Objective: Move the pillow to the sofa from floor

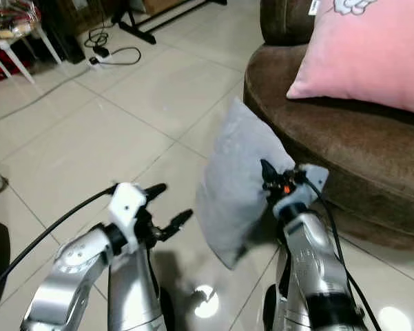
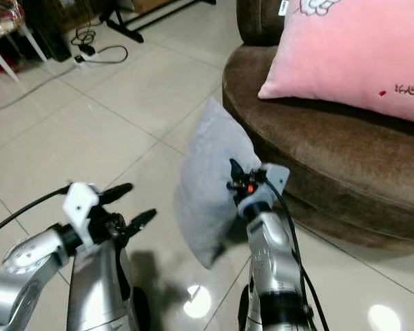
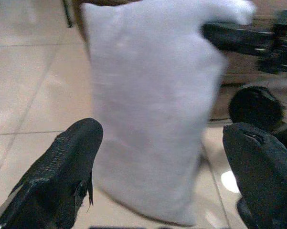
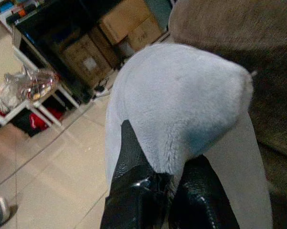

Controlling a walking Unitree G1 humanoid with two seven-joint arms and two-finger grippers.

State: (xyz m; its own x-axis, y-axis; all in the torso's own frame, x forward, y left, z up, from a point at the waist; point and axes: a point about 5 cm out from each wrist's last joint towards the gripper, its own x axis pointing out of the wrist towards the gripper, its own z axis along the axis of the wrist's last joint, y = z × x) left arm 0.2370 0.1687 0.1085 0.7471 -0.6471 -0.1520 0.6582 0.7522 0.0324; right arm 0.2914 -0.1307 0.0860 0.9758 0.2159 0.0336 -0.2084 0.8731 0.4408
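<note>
Home lounge — brown sofa (image 1: 344, 131), tiled floor (image 1: 89, 131)

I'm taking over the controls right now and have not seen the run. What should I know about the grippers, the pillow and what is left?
Right gripper: shut on the grey pillow, holding it beside the brown sofa.
Left gripper: open, free, pointing at the pillow.
Done: pillow gripped.
Left: carry it onto the sofa seat, next to the pink pillow, then release.

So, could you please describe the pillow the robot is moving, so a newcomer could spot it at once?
Find the round brown sofa. In front of its curved edge, the grey pillow hangs above the tiled floor, pinched by the right claw. Unlike the pink pillow resting on the sofa, it is plain grey.
</note>
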